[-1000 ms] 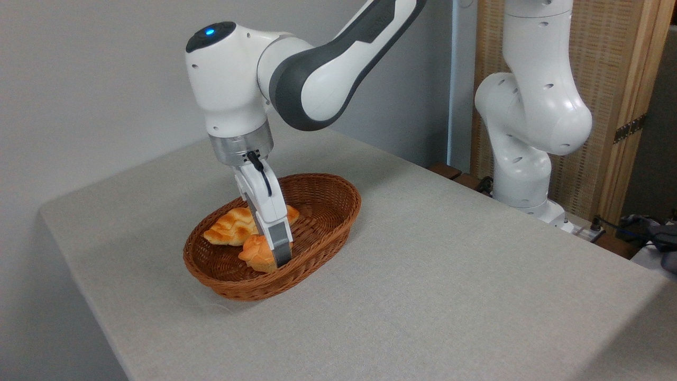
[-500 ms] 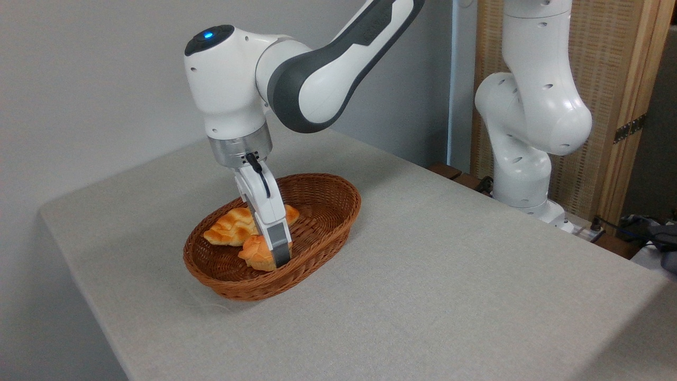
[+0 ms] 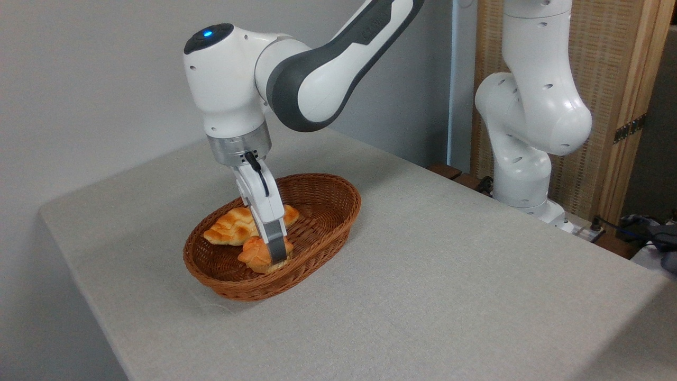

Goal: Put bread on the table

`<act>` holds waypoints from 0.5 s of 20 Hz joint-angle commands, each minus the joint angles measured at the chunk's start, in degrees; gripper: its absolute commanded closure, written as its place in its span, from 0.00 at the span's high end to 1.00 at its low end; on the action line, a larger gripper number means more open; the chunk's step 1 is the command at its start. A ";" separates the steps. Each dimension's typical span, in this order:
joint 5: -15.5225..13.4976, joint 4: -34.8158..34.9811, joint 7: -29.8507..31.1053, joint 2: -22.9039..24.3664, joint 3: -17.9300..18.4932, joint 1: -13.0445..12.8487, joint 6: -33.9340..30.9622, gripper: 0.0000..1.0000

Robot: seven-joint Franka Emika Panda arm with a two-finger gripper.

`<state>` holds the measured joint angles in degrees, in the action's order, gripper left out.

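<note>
With the end effector (image 3: pixel 277 255) pinching the bread (image 3: pixel 257 255) low in the basket (image 3: pixel 322 233), that lumpy bun could slip or snag the rim before reaching the table (image 3: pixel 449 275).

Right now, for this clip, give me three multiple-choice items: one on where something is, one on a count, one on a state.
1. Where is the bun?
A. On the bare table
B. In the basket, at the gripper's fingertips
C. Outside the basket, beside the arm's base

2. How many pieces of bread are in the basket?
A. One
B. Two
C. Four

3. What state is the gripper in?
A. Shut on the bun
B. Wide open, high above the table
C. Out of view

Answers:
1. B: the bun sits inside the wicker rim, against the finger.
2. B: only the bun and the braided loaf show.
3. A: the finger presses the bun's side, down inside the basket, and the bun still rests there; the table bears no bread.
</note>
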<state>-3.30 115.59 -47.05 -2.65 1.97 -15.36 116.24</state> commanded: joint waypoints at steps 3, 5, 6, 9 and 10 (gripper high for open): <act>0.58 0.07 -0.68 0.54 0.41 -0.11 0.83 0.45; 0.49 -0.19 -0.59 1.32 0.49 -0.11 0.57 0.45; 0.49 -0.28 -0.41 1.76 0.58 -0.11 0.56 0.45; 0.32 -0.54 -0.50 3.17 0.76 0.07 0.48 0.45; 0.23 -0.54 -0.50 3.44 0.84 0.07 0.48 0.45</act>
<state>-3.30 114.83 -47.05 -1.55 2.09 -15.19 116.25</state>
